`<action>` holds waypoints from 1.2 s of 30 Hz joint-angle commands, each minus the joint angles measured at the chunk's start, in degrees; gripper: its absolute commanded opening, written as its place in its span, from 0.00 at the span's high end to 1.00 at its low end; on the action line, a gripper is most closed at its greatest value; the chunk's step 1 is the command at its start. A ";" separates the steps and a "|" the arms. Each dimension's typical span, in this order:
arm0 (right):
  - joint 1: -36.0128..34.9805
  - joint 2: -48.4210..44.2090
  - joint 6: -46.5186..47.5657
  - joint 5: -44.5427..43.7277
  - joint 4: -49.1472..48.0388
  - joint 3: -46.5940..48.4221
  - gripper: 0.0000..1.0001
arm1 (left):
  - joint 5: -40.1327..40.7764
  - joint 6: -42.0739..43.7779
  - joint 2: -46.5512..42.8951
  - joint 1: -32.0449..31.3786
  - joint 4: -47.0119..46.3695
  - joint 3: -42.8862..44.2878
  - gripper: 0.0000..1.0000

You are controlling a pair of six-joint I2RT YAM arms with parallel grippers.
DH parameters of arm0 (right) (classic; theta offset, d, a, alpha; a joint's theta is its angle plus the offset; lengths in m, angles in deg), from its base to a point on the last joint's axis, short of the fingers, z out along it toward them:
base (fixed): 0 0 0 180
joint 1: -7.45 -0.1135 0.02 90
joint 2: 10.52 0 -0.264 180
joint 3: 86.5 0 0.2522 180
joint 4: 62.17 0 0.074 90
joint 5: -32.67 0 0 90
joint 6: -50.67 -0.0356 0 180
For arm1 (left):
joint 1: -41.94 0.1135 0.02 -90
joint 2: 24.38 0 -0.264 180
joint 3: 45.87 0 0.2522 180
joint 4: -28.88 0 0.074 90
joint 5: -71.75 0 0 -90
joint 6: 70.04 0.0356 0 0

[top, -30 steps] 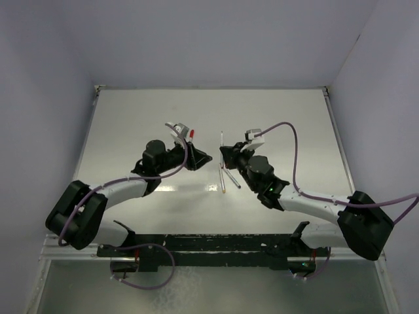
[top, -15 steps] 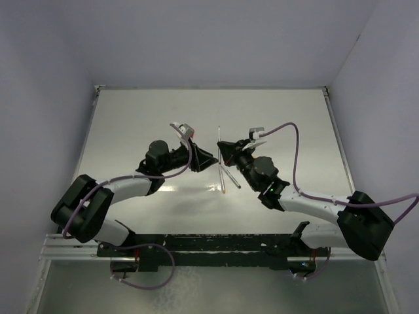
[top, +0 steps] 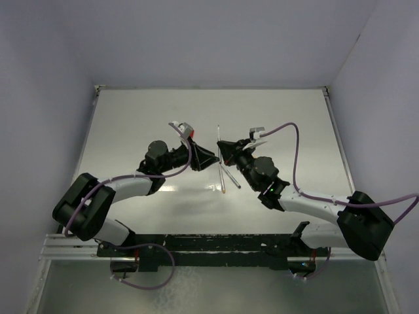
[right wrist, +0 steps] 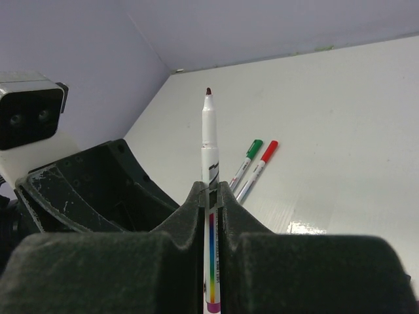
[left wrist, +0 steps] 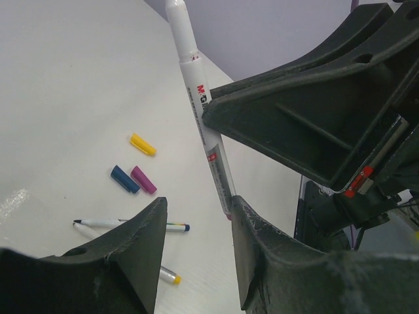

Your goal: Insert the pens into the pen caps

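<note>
The right gripper (right wrist: 211, 196) is clenched on an uncapped pen (right wrist: 208, 140). The left gripper (left wrist: 198, 206), released and empty, stands just beside that pen. Near the pen, the yellow cap (left wrist: 143, 144), blue cap (left wrist: 124, 179) and purple cap (left wrist: 143, 179) lie empty, and a green-capped pen (right wrist: 245, 159) and a red-capped pen (right wrist: 260, 161) lie together.

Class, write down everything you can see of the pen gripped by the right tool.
The pen is a slim white barrel, plastic by its look, with black print, a rainbow strip and a bare dark-red tip, uncapped. The shut right tool clamps it mid-barrel, tip pointing away from the wrist, held in the air.
</note>
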 commanded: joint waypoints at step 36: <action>-0.05 4.11 -2.82 4.85 -8.91 0.69 1.00 | 2.65 -2.73 0.39 -0.40 -6.57 2.83 0.74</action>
